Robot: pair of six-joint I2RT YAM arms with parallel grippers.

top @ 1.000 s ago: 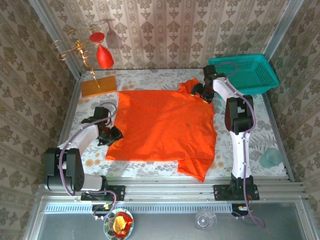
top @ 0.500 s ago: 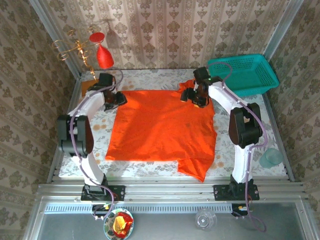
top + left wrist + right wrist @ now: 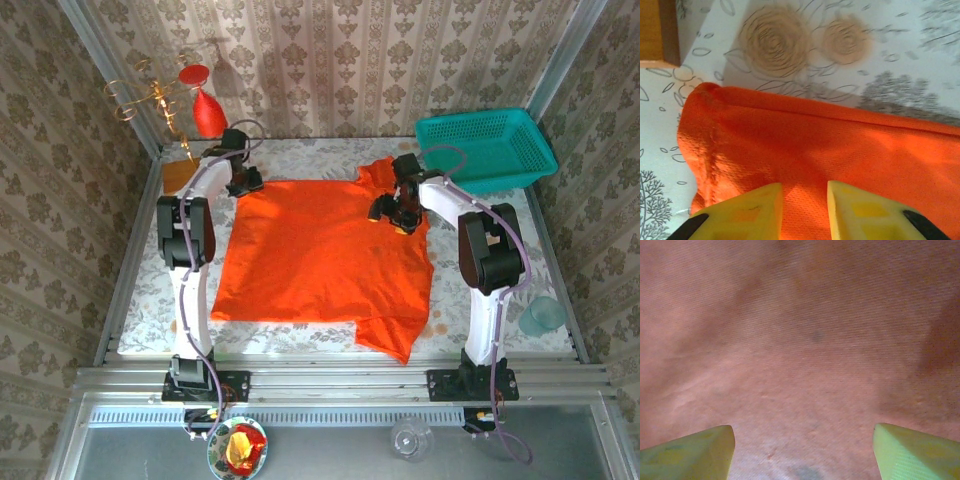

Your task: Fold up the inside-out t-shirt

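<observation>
Nothing between left fingers (image 3: 747, 212)

Damask-patterned wallpaper (image 3: 400, 60) on three sides; floral-print tablecloth (image 3: 535, 265) (sunlit patches), metal rail (image 3: 350, 380) in front

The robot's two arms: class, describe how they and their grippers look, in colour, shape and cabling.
Both the left arm and the right arm are built of white tube-like links with black joint blocks, and a greyish-purple cable loops along each. The left gripper's fingers are yellow wedges with black bases; the right gripper's fingers are pale yellow-green wedges.
</observation>
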